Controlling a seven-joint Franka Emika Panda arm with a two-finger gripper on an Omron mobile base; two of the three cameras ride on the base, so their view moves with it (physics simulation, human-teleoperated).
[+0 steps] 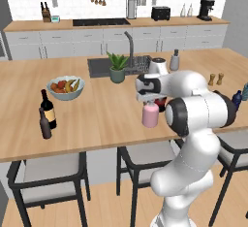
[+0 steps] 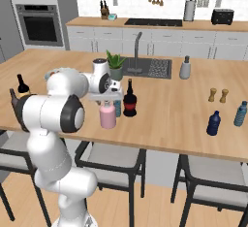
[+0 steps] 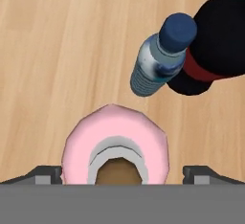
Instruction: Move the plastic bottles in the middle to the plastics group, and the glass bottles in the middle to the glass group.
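A long wooden surface (image 1: 97,119) runs across a bright kitchen, with dark-framed stools (image 1: 46,172) tucked under its near edge and a sink (image 1: 99,67) with a tall faucet (image 1: 130,46) set into its far side. Beyond it, grey cabinets (image 1: 97,41) carry a second wooden worktop against a white tiled wall, where a knife block (image 1: 45,13), a toaster (image 1: 160,12) and a coffee maker (image 1: 207,8) stand; a wall oven (image 2: 38,23) sits at the far left in the right base view. A potted plant (image 1: 116,67) stands just near of the sink. On the left part of the surface a pale bowl (image 1: 65,88) holds mixed fruit, and near it the glass group (image 1: 46,114), a tall wine bottle and a slim brown bottle, stands close together. At the right end the plastics group (image 2: 226,118), a dark blue and a teal bottle, stands near two small brown shakers (image 2: 218,95). In the middle, close to the near edge, a pink bottle (image 2: 107,115) stands upright, with a clear plastic bottle (image 3: 160,62) with a blue cap just beyond it and the long-necked glass bottle (image 2: 129,101) with a red label touching or nearly touching that one. The gripper (image 3: 122,173) hangs directly above the pink bottle, its fingers (image 3: 45,173) spread wide to either side of the bottle's top and holding nothing.
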